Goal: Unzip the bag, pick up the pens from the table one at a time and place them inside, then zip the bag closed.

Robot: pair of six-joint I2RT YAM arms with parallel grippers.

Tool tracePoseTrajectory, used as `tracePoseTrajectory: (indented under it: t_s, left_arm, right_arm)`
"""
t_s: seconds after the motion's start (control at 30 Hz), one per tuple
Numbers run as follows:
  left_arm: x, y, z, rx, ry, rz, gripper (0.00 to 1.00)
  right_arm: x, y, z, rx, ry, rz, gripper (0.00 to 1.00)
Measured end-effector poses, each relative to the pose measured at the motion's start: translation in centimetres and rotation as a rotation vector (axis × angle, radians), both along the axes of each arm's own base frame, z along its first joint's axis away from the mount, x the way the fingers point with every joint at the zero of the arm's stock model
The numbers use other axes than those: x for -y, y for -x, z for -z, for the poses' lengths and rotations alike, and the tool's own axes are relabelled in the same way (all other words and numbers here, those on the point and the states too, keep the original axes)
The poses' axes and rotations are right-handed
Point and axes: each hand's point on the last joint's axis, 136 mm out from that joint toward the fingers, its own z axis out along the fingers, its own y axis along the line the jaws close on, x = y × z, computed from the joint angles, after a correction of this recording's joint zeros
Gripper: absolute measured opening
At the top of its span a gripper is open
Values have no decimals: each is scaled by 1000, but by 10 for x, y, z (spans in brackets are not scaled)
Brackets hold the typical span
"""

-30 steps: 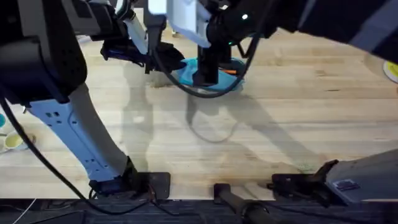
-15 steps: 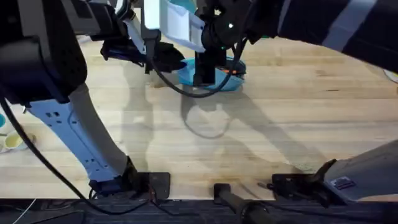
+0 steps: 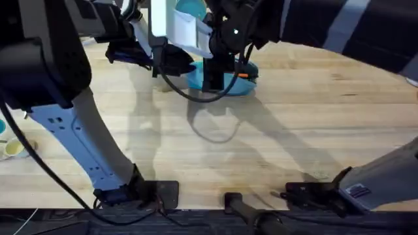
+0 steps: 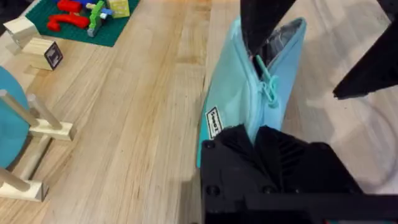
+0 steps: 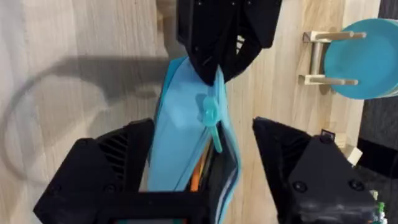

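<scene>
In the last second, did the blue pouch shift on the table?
No. The bag has stayed in the same place on the table, judged against the plank seams.

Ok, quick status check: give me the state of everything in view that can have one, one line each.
bag: standing on its edge on the table, zipper partly open, teal pull tab about midway.
pens: orange one inside the bag's open end.
left end effector: shut on the bag's end.
right end effector: open, fingers straddling the bag's open end.
teal disc: upright on its wooden stand.
</scene>
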Motion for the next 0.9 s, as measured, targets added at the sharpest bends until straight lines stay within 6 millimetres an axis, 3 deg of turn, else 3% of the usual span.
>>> tracePoseTrajectory:
  t_s: [0.33,0.9]
  left_arm:
    - [0,0,0,0,0,0,42]
    - [0,0,0,0,0,0,42]
  right_arm:
    - [-5,-6,22,-21,18,0,938]
    - [-10,-13,22,0,3,2,895]
